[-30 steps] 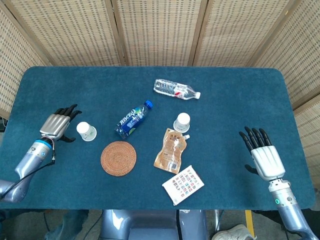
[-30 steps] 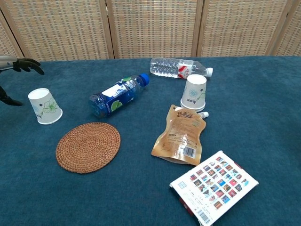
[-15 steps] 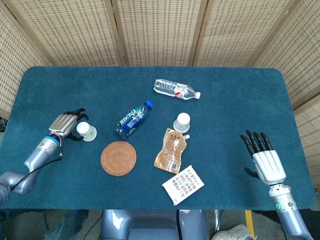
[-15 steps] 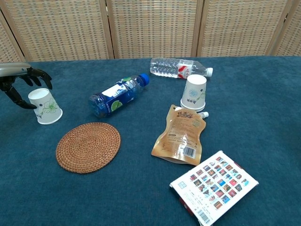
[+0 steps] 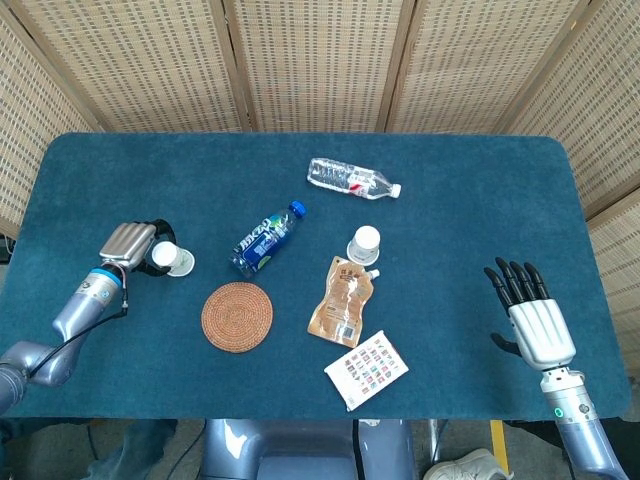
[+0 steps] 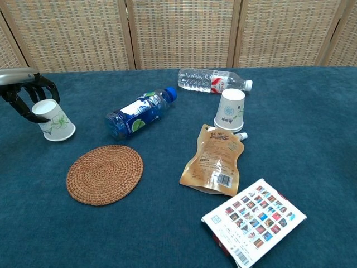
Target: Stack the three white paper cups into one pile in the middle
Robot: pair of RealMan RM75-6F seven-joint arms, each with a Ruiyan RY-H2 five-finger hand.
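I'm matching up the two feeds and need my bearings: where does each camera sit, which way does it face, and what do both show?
Head view: high up, looking steeply down on the whole table; shows the left hand and right hand.
Chest view: lower, looking forward across the table toward the woven screen; only the left hand shows, at the left edge.
Shared: left hand around the tilted left cup, coaster, pouch.

Silver arms, blue wrist band, left hand (image 5: 135, 246) and right hand (image 5: 531, 315) black-fingered.
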